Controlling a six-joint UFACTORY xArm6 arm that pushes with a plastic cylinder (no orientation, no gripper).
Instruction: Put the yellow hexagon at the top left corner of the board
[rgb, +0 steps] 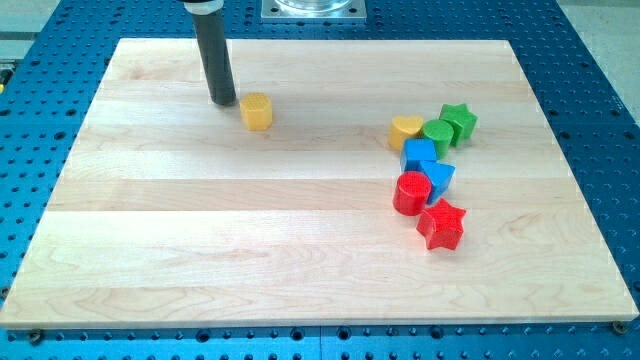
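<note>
Now my tip (223, 101) sits just left of the yellow hexagon (256, 111) (no jaws here, only a rod), upper-left board (200, 250).

Yellow hexagon (256, 111); pale wood board (250, 230); blue table (600, 100)

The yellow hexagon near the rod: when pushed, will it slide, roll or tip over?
The yellow hexagon looks squat with flat sides, so it should slide rather than roll or tip. The wooden board looks smooth, so little resistance is likely. My tip stands just to its left; an off-centre push may turn it.
</note>
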